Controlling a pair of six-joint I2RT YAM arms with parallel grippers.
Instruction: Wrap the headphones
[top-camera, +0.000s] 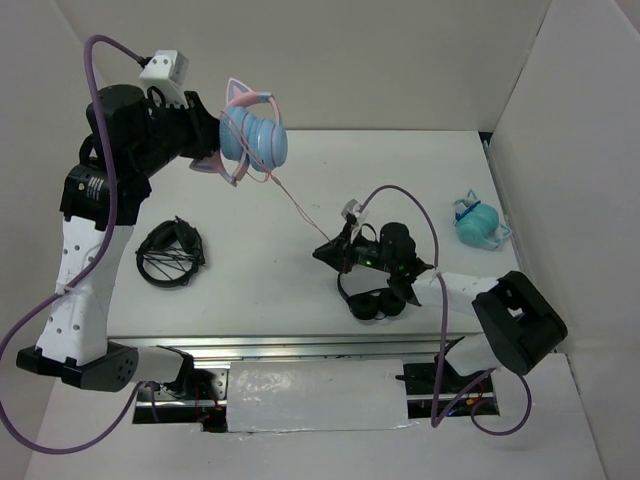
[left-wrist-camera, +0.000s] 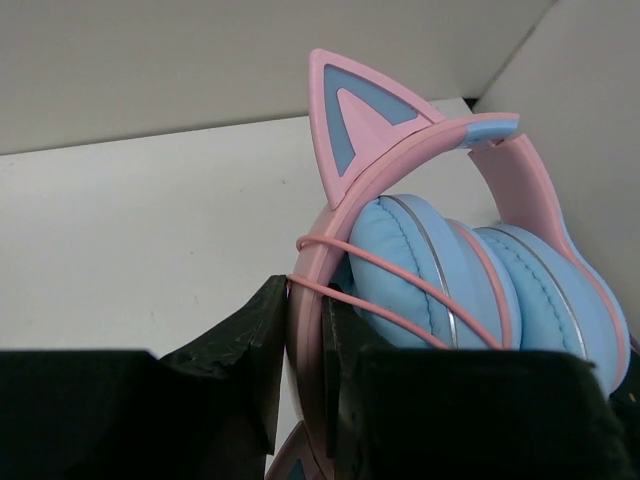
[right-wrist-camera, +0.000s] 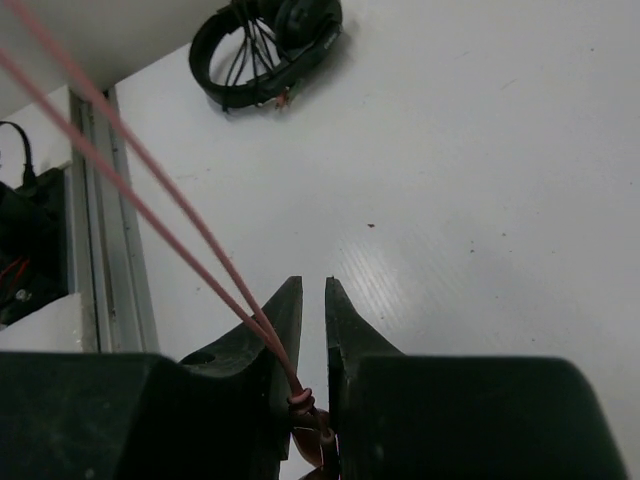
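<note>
The light blue headphones (top-camera: 255, 135) with pink cat ears hang in the air at the back left. My left gripper (top-camera: 215, 152) is shut on their pink headband (left-wrist-camera: 310, 330), one finger on each side of the band. Thin pink cable (left-wrist-camera: 400, 282) crosses the blue ear cups (left-wrist-camera: 430, 270) in a few turns. From there the cable (top-camera: 300, 212) runs taut down to my right gripper (top-camera: 325, 250) near the table's middle. In the right wrist view the doubled cable (right-wrist-camera: 150, 215) enters the narrow gap of the right gripper (right-wrist-camera: 313, 290), pinched deep between the fingers at a knot (right-wrist-camera: 305, 400).
A plain black pair of headphones (top-camera: 170, 252) lies on the table at the left, also visible as the black pair (right-wrist-camera: 265, 45). Another black pair (top-camera: 375, 300) lies under my right arm. A teal-green pair (top-camera: 478, 225) rests by the right wall (top-camera: 580, 150).
</note>
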